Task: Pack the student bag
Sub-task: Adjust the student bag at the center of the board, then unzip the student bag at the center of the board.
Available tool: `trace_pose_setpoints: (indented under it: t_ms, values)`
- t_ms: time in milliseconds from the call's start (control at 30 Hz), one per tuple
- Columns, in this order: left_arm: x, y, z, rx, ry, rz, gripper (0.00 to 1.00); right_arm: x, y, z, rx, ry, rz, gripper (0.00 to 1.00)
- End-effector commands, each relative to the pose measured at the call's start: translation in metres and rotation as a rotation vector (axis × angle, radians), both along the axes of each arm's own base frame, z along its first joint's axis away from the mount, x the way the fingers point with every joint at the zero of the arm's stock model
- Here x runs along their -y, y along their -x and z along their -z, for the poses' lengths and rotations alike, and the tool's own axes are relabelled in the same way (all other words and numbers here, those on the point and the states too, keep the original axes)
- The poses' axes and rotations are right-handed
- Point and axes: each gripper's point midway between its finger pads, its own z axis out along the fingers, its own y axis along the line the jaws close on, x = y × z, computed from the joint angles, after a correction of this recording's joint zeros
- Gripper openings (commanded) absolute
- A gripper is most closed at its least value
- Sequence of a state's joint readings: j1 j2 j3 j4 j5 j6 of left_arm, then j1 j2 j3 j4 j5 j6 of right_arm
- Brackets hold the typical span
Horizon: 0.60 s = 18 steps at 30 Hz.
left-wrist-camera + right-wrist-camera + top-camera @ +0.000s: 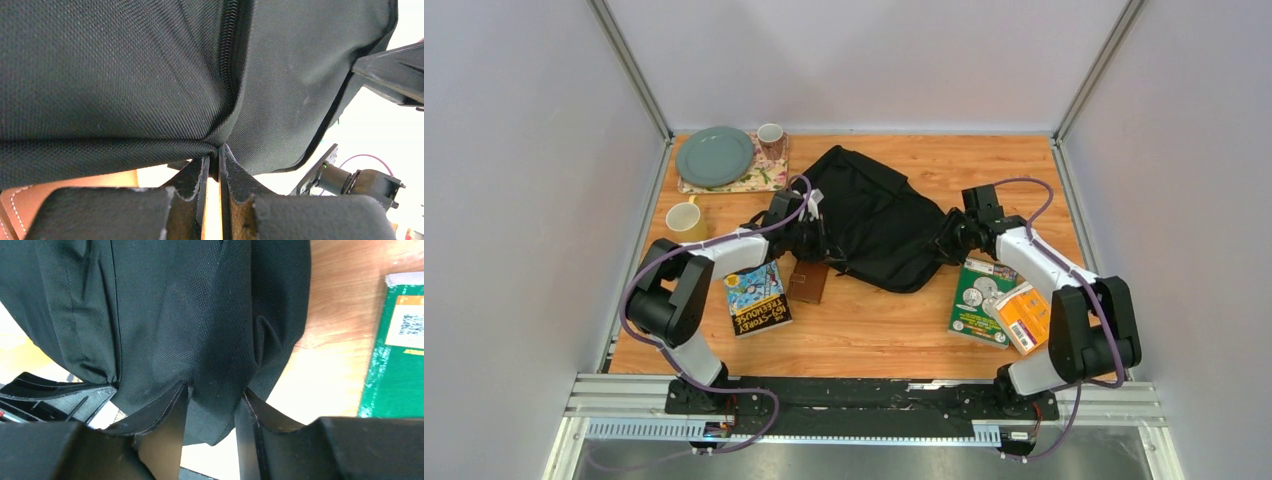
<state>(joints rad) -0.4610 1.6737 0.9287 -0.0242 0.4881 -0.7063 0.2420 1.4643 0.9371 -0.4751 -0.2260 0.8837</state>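
Observation:
The student bag [874, 215], a large black fabric backpack, lies across the middle of the wooden table between my two arms. My left gripper [816, 238] is at its left edge. In the left wrist view the gripper [214, 155] is shut, pinching a fold of the bag [125, 75] next to a zip. My right gripper [949, 240] is at the bag's right edge. In the right wrist view the gripper [215, 400] is closed on a thick fold of the bag [190, 315], which fills the gap between the fingers.
A brown wallet [808, 282] and a colourful book [757, 298] lie front left of the bag. A green book [980, 298] and an orange book [1024, 316] lie front right. A plate [715, 156], a mug [770, 138] and a yellow cup [686, 219] stand back left.

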Motion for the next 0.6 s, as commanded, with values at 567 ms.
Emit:
trace_pose_setpoints:
  t_ms: [567]
  values:
    - [0.024, 0.007, -0.016, -0.100, 0.093, 0.047, 0.00, -0.106, 0.079, -0.045, 0.431, -0.005, -0.176, 0.51]
